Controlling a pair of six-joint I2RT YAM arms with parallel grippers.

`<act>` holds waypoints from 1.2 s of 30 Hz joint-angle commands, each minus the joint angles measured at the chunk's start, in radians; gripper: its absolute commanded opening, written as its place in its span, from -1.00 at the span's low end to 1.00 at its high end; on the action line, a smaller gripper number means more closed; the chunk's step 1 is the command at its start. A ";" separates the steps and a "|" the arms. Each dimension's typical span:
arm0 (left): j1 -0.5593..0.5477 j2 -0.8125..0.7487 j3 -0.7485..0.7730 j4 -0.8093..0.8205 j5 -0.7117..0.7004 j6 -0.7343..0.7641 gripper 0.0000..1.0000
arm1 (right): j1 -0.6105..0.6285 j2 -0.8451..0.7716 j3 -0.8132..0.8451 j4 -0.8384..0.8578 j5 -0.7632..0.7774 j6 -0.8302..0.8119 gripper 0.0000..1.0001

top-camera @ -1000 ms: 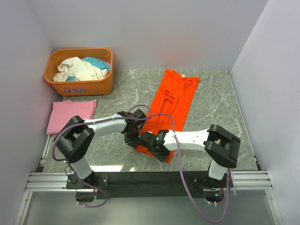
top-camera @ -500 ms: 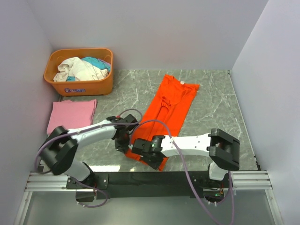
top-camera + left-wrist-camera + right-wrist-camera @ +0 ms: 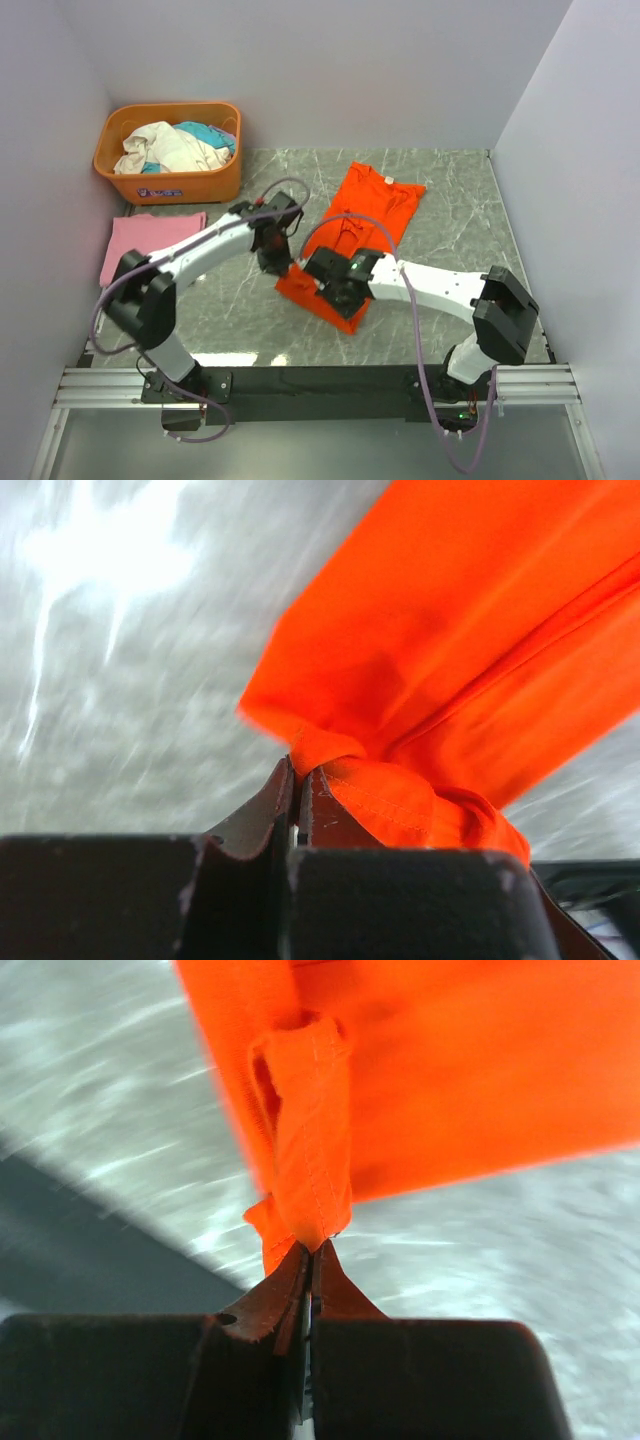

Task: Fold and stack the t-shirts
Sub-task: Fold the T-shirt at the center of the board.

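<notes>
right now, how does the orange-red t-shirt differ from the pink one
Colour: the orange-red t-shirt is bright orange-red; the pink t-shirt is pale pink. Shape: the pink one lies as a neat folded rectangle; the orange-red one is a long strip, only partly folded. Handling: the left gripper and right gripper are each shut on the orange-red shirt's near end; no gripper holds the pink one. Both are plain cloth on the table.

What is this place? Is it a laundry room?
Probably a robot lab booth, not a home: plain white walls box in a marble-look table, the left arm and right arm are bolted at its edge, and an orange basket holds crumpled clothes.
</notes>
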 commanded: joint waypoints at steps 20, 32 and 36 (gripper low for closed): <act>0.098 0.432 0.517 0.219 0.044 0.107 -0.99 | -0.269 0.154 0.156 0.072 0.564 -0.143 -1.00; 0.099 0.482 0.511 0.296 0.037 0.109 -0.99 | -0.321 0.223 0.150 0.180 0.640 -0.194 -1.00; 0.101 0.479 0.497 0.319 0.012 0.107 -0.99 | -0.329 0.232 0.141 0.215 0.656 -0.208 -1.00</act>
